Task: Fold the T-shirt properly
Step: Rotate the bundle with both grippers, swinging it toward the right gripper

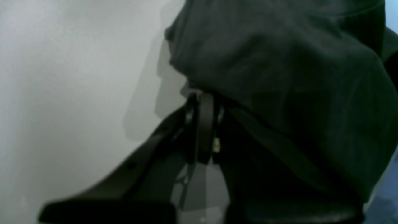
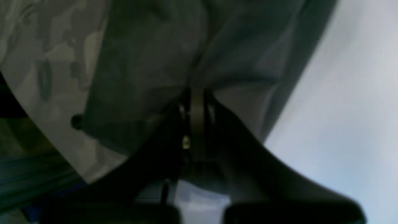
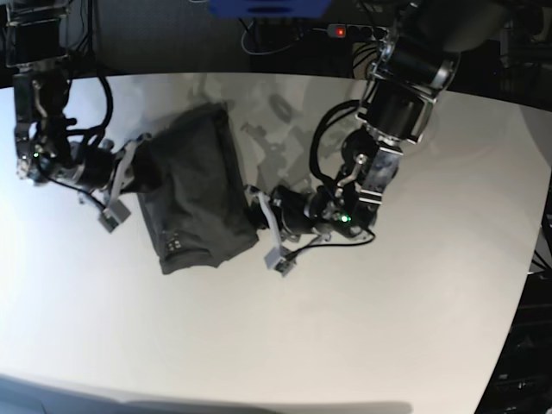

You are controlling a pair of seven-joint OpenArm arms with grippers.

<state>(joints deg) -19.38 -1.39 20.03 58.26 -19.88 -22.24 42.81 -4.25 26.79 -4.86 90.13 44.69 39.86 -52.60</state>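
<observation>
The dark grey T-shirt point(image 3: 194, 190) lies bunched into a rough rectangle on the white table point(image 3: 362, 328), left of centre. On its right edge sits my left gripper point(image 3: 257, 210). In the left wrist view that gripper point(image 1: 202, 93) is shut, with T-shirt fabric point(image 1: 279, 77) pinched at the tips and draped over the right finger. My right gripper point(image 3: 138, 168) is at the cloth's left edge. The right wrist view shows this gripper point(image 2: 196, 93) shut on a fold of the T-shirt point(image 2: 149, 62), which hangs across the view above it.
Cables and a power strip with a red light point(image 3: 341, 32) lie past the table's back edge. A blue object point(image 3: 267, 7) is at the top. The table's curved right edge point(image 3: 535, 250) drops to a dark floor.
</observation>
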